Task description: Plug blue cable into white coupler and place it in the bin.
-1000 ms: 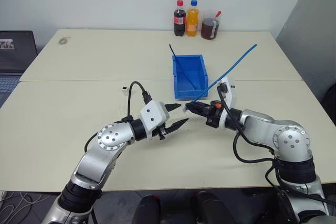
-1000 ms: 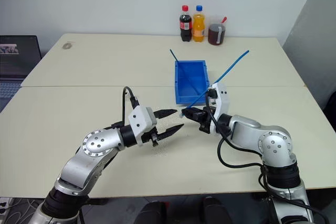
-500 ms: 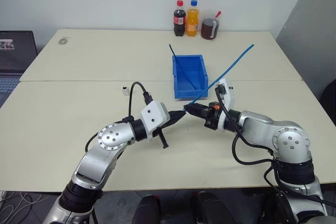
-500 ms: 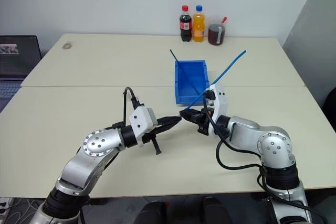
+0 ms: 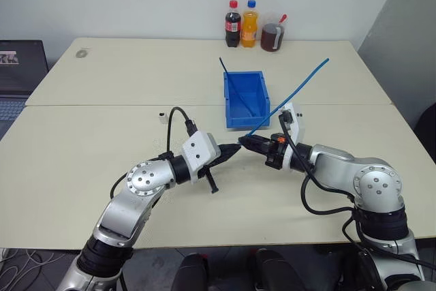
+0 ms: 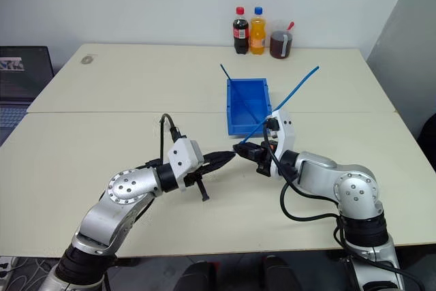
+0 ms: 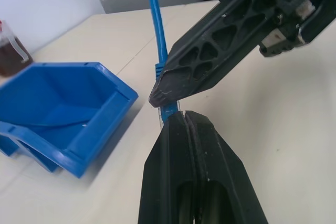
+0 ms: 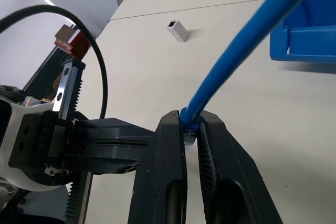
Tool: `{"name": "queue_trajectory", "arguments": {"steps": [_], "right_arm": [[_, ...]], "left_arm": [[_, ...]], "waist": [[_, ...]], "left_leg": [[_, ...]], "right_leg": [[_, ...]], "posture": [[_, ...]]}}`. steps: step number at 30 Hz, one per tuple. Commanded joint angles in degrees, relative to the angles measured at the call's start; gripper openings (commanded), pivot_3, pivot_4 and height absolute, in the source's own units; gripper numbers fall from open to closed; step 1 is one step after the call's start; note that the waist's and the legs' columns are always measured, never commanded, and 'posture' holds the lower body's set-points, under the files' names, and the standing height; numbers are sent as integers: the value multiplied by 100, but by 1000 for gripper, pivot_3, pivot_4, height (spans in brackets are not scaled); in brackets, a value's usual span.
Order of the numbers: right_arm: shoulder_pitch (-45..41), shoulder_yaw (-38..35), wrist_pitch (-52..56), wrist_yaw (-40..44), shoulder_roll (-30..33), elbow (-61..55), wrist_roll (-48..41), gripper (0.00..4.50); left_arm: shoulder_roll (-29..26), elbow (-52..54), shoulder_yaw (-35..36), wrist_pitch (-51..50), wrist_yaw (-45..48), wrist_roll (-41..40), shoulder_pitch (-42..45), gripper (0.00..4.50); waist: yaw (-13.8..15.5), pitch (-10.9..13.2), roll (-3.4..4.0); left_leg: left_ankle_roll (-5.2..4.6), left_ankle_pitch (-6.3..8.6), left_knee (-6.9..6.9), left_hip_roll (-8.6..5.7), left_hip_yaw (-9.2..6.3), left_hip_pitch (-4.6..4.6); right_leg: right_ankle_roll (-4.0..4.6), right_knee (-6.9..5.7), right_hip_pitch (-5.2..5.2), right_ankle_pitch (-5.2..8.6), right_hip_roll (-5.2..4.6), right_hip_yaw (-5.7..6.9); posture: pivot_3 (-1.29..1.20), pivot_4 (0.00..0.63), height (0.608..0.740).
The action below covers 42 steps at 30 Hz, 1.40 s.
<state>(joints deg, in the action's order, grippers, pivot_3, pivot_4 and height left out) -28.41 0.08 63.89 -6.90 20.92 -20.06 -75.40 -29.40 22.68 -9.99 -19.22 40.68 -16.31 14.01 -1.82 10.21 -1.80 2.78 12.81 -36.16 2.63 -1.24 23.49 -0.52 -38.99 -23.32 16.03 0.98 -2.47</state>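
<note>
One light-blue cable [image 5: 293, 97] is the centre of things here: the right gripper [image 5: 246, 142] is clamped on it just behind the plug end, and the rest of the cable slants up and away to the far right, over the near right corner of the bin [image 5: 234, 115]. The left gripper [image 5: 233, 149] has its two black fingers pressed together at the plug end, tip to tip with the right one; from the left wrist view the fingertips seem to nip the very end of the cable, though I can't be sure they grip it and aren't just touching.

The white coupler [image 5: 162, 116] lies by itself on the table, to the left of the bin and on the far side of the left arm, well apart from both grippers. So nothing is plugged yet.

My guess is the left claw is steadying or re-seating the plug. To do it well, the plug should end up sticking out clear of the right fingers and pointing straight, so it can meet the coupler's dark opening squarely. The left hand will then need to let go and fetch the coupler.

A thin darker-blue strand [image 5: 238, 92] leans in the bin, and three drinks [image 5: 251, 25] stand at the far edge.
</note>
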Motion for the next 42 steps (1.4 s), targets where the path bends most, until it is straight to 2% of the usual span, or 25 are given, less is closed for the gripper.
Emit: {"name": "queue_trajectory", "arguments": {"steps": [1,13,19,32,42], "right_arm": [[-172,-176,15,-244,-94,37,-135,182],[-364,-380,61,-434,-183,247,-192,182],[-347,-256,110,-453,-297,110,-192,182],[-417,-74,217,-414,-344,-152,-147,182],[-430,-53,297,-431,-349,-286,-237,182]], "left_arm": [[-42,255,336,18,105,-286,-81,7],[0,192,416,349,214,-159,-163,7],[6,83,318,671,269,31,-144,1019],[74,-184,144,1069,128,577,-72,3763],[77,-186,75,942,144,612,-115,3763]], "waist": [[-4,0,0],[0,0,0],[0,0,0],[-1,0,0],[-1,0,0]], "left_leg": [[0,0,0,1,0,-1],[0,0,0,0,2,-1],[0,0,0,1,2,-1],[0,0,0,1,1,0],[0,0,0,2,1,-1]], "right_leg": [[0,-1,0,0,1,0],[0,0,0,0,1,-2],[1,-1,0,0,1,-2],[1,-1,0,0,1,-1],[1,-1,0,0,1,0]], "posture": [[0,150,740],[0,150,740],[0,150,740],[0,150,740],[0,150,740]]}}
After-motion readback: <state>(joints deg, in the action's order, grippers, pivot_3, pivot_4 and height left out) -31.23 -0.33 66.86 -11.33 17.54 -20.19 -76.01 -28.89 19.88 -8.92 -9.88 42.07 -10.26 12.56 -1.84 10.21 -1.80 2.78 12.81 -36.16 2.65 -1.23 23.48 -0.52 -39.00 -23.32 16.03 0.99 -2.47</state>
